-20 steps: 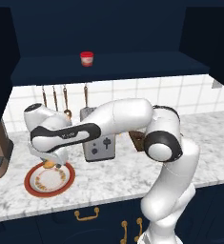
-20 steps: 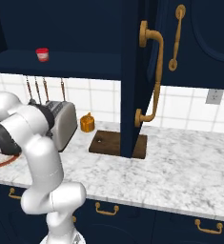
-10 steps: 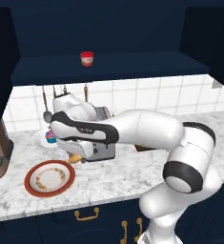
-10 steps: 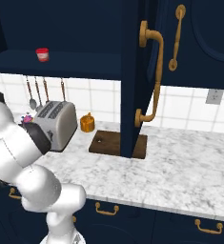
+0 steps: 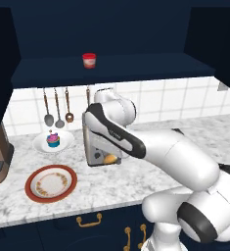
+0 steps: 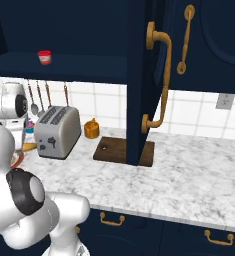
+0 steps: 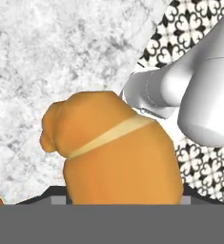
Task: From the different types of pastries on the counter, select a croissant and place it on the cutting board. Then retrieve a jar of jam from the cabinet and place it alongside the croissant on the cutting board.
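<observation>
My gripper [image 5: 109,157] is shut on the golden-tan croissant [image 5: 108,159], held just above the white marble counter [image 5: 111,188] in front of the toaster. In the hand view the croissant [image 7: 118,157] fills the lower middle and hides the fingertips. One croissant tip [image 6: 30,146] shows left of the toaster. The dark brown cutting board [image 6: 120,149] lies farther right, partly behind the open cabinet door. The red-lidded jar of jam [image 5: 89,60] stands on the cabinet [image 5: 111,29] shelf above. The frosted cupcake [image 5: 53,139] sits on a white plate.
A silver toaster [image 6: 56,131] stands between the croissant and the cutting board, with a small orange object [image 6: 91,128] behind it. The open navy cabinet door [image 6: 139,75] hangs over the board. A red-rimmed plate [image 5: 51,183] lies at the front left. Utensils [image 5: 57,105] hang on the wall.
The arm has swung right from over the red-rimmed plate, carrying the croissant off it to in front of the toaster. The plate is now bare.
</observation>
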Controlling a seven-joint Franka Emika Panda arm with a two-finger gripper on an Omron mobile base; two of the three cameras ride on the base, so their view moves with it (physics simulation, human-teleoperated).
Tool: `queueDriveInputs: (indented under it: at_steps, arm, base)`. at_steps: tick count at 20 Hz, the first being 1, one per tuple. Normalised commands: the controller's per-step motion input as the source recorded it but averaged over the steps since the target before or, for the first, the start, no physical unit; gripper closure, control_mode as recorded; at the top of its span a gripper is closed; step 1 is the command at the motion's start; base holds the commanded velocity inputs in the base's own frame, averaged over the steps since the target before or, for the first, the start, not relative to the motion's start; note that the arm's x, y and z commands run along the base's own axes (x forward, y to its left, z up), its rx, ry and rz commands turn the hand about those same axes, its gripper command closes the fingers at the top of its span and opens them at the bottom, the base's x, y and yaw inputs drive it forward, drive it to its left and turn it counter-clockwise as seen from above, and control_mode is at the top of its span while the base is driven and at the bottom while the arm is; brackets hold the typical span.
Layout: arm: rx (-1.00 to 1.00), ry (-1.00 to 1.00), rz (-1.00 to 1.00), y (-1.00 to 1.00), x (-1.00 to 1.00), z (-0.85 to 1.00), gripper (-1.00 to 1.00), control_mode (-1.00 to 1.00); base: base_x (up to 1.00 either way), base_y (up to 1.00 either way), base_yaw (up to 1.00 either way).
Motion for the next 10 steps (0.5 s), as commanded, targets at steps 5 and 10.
queueDriveInputs:
  at_steps: [5,10]
  arm:
    - [0.00,0.08,-0.14,-1.00,-0.04,0.18,1.00,-1.00]
    - [0.00,0.14,-0.13,-1.00,0.00,0.03,1.00,-1.00]
  base:
    - [0.00,0.00,0.00]
    - [0.00,0.00,0.00]
